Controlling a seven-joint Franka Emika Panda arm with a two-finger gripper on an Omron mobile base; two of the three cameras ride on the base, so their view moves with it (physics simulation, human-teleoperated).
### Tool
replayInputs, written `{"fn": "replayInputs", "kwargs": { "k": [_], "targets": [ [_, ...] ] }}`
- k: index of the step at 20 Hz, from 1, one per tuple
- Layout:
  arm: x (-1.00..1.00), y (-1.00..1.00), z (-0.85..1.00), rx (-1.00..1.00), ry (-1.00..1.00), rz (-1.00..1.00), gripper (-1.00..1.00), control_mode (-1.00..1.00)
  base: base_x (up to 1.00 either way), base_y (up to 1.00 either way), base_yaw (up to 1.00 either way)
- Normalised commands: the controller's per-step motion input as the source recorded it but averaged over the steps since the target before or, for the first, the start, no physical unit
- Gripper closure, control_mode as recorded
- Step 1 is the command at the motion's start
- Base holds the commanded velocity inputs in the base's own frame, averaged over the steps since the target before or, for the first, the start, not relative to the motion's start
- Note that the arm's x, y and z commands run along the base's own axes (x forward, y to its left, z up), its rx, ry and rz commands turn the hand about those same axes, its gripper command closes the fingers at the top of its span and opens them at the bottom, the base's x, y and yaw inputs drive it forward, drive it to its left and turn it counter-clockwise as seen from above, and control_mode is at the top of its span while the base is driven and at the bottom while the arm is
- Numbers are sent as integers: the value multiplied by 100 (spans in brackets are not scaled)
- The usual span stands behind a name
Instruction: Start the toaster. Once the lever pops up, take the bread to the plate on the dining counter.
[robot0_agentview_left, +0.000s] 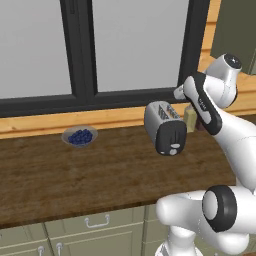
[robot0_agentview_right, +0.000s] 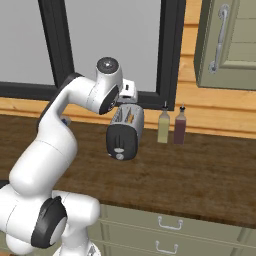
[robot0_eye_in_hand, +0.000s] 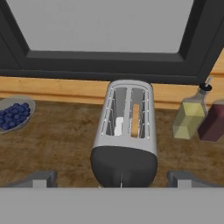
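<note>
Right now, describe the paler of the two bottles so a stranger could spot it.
Below the dark-framed window, on the brown wooden worktop, two bottles stand right of the silver toaster. Take the pale yellow-green bottle nearer the toaster; its neighbour is dark red.

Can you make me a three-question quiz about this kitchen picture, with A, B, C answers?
1. Where is the small grey bowl of blueberries?
A. left of the rounded silver-grey toaster
B. on top of it
C. on the floor

2. How many bottles stand right of the toaster?
A. none
B. two
C. five

3. How is the robot's two-finger gripper?
A. shut on a spoon
B. open
C. holding the bowl

Answers: 1 A, the bowl sits on the brown wooden worktop to the toaster's left. 2 B, a pale yellow bottle and a dark red bottle. 3 B, its fingertips stand wide apart with nothing between them.
</note>
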Motion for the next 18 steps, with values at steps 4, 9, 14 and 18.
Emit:
{"fn": "replayInputs", "kwargs": {
  "k": [4,9,14,18],
  "targets": [
    [0,0,0,0,0,0,-100,-100,0,0,0],
    [0,0,0,0,0,0,-100,-100,0,0,0],
    [0,0,0,0,0,0,-100,-100,0,0,0],
    [0,0,0,0,0,0,-100,-100,0,0,0]
  ]
}}
